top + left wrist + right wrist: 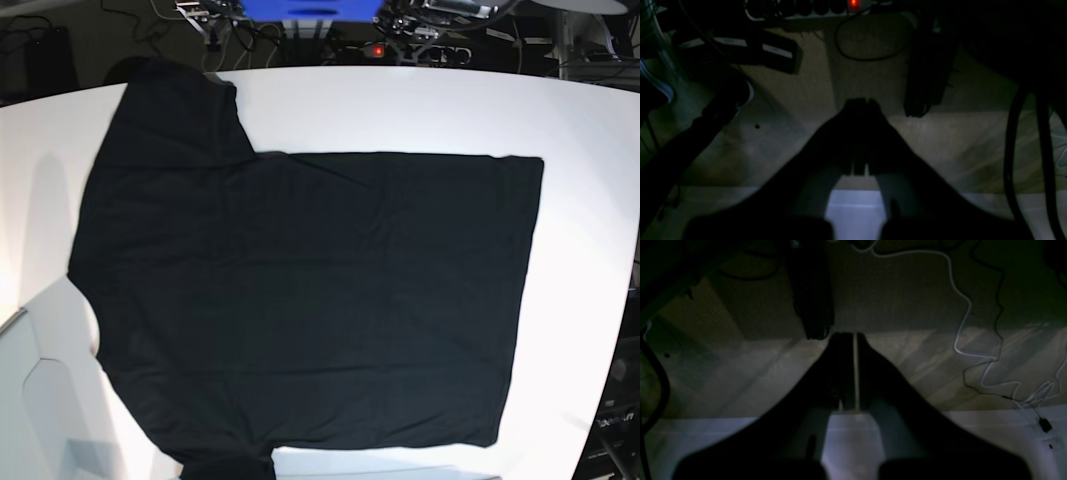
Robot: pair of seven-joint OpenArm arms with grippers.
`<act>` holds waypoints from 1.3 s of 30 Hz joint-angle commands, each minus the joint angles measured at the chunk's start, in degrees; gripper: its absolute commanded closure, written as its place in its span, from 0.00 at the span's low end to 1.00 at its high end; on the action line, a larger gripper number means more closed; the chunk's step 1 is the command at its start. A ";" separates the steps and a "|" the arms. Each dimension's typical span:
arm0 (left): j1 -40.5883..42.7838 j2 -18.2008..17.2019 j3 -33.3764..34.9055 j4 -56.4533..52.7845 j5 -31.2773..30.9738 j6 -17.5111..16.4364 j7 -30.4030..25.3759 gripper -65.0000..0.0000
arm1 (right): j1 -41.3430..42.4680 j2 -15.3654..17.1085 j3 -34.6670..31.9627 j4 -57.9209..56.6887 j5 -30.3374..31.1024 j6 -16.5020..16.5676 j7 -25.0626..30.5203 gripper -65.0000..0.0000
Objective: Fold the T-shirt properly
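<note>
The large black short-sleeved cloth T-shirt [300, 300] is spread flat, plain side up, across the white table [420, 110]. The left gripper [866, 101] and right gripper [855, 336] are closed on nothing, over the floor.

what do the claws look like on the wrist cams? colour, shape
Both read as dark, near-black silhouettes in dim light. The left claw has two broad fingers tapering from a wide base to blunt tips. The right claw has the same tapered wedge shape. No markings or cables on them are discernible.
</note>
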 commanded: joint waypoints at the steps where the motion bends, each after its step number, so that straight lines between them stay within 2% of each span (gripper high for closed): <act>1: 0.22 -0.18 -0.05 -0.05 -0.08 0.62 -0.15 1.00 | -0.22 -0.14 -0.06 0.07 0.23 1.00 -0.23 1.00; 5: 1.28 -0.79 -0.14 0.56 -0.08 0.62 -0.15 1.00 | -0.22 -0.14 -0.06 0.07 0.23 1.00 -0.23 1.00; 12: 6.81 -0.97 -0.05 11.29 -0.08 0.62 0.29 1.00 | -0.48 -0.14 -0.06 -0.10 0.23 1.00 -0.23 1.00; 19: 7.34 -0.97 -0.05 11.64 -0.08 0.62 0.03 1.00 | -1.71 -0.14 -0.14 0.07 0.23 1.00 0.12 1.00; 22: 9.80 -2.37 -0.05 13.84 -0.08 0.62 -0.06 1.00 | -3.65 -0.23 -0.14 1.39 0.23 1.00 0.30 1.00; 25: 14.11 -2.64 -0.05 20.61 -0.17 0.62 -0.15 1.00 | -7.96 -0.23 -0.14 7.81 0.23 1.00 0.30 1.00; 27: 18.07 -4.22 -0.14 26.50 -0.17 0.62 -0.15 1.00 | -11.82 -0.23 -0.14 13.96 0.23 1.00 -0.14 1.00; 39: 40.66 -9.76 -0.23 60.52 -0.25 0.62 0.03 1.00 | -40.04 0.21 0.03 56.25 0.23 1.00 -0.32 1.00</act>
